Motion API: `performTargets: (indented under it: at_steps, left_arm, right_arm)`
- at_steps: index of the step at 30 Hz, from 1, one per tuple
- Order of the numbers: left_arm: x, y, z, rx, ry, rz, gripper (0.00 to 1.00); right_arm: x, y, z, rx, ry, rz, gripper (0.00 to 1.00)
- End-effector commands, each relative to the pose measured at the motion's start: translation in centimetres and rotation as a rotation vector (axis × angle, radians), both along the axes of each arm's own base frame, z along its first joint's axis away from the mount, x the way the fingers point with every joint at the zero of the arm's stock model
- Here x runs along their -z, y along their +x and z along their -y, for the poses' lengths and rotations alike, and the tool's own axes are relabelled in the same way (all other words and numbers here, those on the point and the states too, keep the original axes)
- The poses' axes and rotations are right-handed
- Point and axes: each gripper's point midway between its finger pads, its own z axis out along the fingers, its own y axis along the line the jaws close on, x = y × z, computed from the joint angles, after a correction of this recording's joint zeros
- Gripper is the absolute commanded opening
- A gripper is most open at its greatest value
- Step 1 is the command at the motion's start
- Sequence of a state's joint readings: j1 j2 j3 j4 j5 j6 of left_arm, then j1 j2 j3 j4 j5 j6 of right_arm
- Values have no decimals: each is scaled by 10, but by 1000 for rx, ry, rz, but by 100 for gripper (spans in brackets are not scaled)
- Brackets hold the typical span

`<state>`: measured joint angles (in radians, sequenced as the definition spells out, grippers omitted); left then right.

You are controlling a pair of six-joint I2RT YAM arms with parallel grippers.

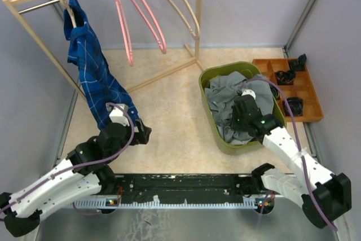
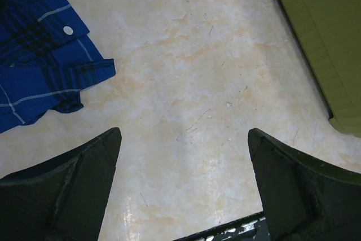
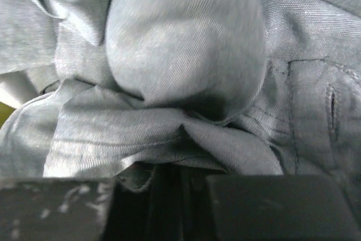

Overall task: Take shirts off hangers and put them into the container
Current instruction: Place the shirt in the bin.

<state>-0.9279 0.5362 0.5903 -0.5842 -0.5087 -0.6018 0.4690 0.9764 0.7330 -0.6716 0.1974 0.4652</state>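
Overhead view. A blue checked shirt (image 1: pixel 90 77) hangs from a pale hanger (image 1: pixel 63 1) on the rod of a wooden rack (image 1: pixel 34 32) at upper left; its hem reaches down to the counter (image 1: pixel 169 83). Two bare pink hangers (image 1: pixel 127 21) and another bare pale hanger (image 1: pixel 180 7) hang further right on the same rod. The green container (image 1: pixel 204 91) stands at centre right, holding a crumpled grey shirt (image 1: pixel 223 103). Just beside it, at the right edge, lies an orange tray (image 1: pixel 310 91) with small black items in its compartments.

The right gripper (image 1: pixel 243 108) is lowered into the container. Its wrist view shows the jaws drawn nearly together on a fold of the grey shirt (image 3: pixel 186 55), with the right gripper (image 3: pixel 169 196) at the bottom edge.

The left gripper (image 1: pixel 141 134) sits low over the counter, lower left of centre, wide open and holding nothing. In its wrist view the left gripper (image 2: pixel 183 139) frames bare counter (image 2: pixel 186 55), with the blue checked shirt (image 2: pixel 39 66) at upper left and the container (image 2: pixel 321 38) at upper right.

The counter is beige, marbled and finely scratched. Pale grey walls enclose it, with metal posts at the corners.
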Motion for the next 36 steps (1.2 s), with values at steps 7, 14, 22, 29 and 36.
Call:
performTargets:
  at_steps: [7, 14, 22, 29, 36]
  left_arm:
    - [-7, 1, 4, 11, -1, 11, 99]
    - [-7, 1, 4, 15, -8, 13, 99]
    - [-11, -1, 8, 33, -26, 10, 99]
    - [-30, -12, 16, 86, -75, -28, 99]
    - [-24, -16, 20, 55, -51, -143, 99]
  right_arm:
    - [-125, -5, -4, -105, 97, 241, 55]
    - [-169, -22, -14, -170, 217, 363, 64]
    - [-181, -33, -49, -279, 420, 378, 65]
    - [-218, -51, -89, -457, 704, 508, 69]
    - [-219, -43, -97, -489, 587, 480, 71]
